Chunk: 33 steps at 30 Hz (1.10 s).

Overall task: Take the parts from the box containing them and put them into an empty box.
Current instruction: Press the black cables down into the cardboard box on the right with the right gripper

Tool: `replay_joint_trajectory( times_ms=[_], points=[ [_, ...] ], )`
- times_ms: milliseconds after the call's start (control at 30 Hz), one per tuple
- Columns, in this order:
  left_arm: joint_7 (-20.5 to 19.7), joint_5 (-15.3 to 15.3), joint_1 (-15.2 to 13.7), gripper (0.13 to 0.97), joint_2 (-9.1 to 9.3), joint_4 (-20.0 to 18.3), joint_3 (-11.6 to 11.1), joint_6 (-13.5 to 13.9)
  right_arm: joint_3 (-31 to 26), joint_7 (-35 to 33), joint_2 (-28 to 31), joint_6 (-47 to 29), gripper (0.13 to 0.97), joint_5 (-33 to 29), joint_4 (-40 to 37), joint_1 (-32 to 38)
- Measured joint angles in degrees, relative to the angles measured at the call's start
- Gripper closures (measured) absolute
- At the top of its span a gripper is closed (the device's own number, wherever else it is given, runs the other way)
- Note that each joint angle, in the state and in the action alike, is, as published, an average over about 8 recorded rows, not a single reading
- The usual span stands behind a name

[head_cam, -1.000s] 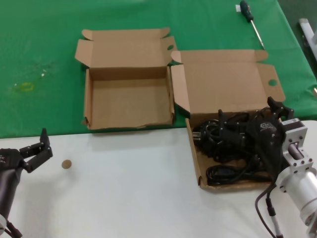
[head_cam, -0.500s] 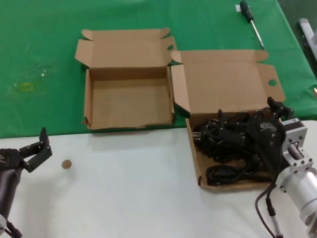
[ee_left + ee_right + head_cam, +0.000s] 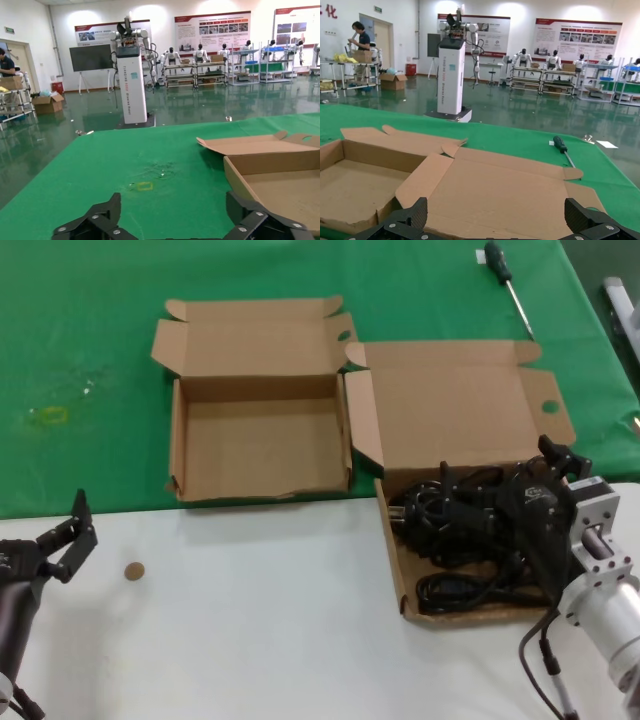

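Note:
Several black power cords, the parts, lie tangled in the larger cardboard box at the right, its wide lid folded back. My right gripper hovers open just above the cords, holding nothing. The right wrist view shows its gripper spread wide in front of that lid; the cords are hidden there. The smaller empty box stands to the left of it and also shows in the wrist views. My left gripper is closing at the near left.
The boxes sit on a green cloth, the larger one overlapping the white tabletop. A black-handled screwdriver lies at the far right. A small brown disc rests on the white surface near my left gripper.
My left gripper has shifted slightly to the left. The right gripper and the cords have hardly moved.

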Motion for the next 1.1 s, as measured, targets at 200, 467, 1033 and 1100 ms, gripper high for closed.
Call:
replay_joint_trajectory(
  times_ms=[200,467,1033,1100],
  points=[
    [0.0,0.0,0.0,0.37,0.0,0.0,0.0,0.0,-2.09,0.41,3.69,-0.63,0.129,0.85,-0.78,0.88],
    [0.0,0.0,0.0,0.547,0.0,0.0,0.0,0.0,-1.88,-2.22,10.22,-10.52,0.129,0.1,-3.14,2.42],
    [0.0,0.0,0.0,0.871,0.0,0.0,0.0,0.0,-0.02,-13.26,23.71,-33.44,0.129,0.3,-7.08,9.56],
    [-0.01,0.0,0.0,0.871,0.0,0.0,0.0,0.0,-0.28,-14.41,25.02,-35.68,0.129,0.14,-6.89,10.48]
  ],
)
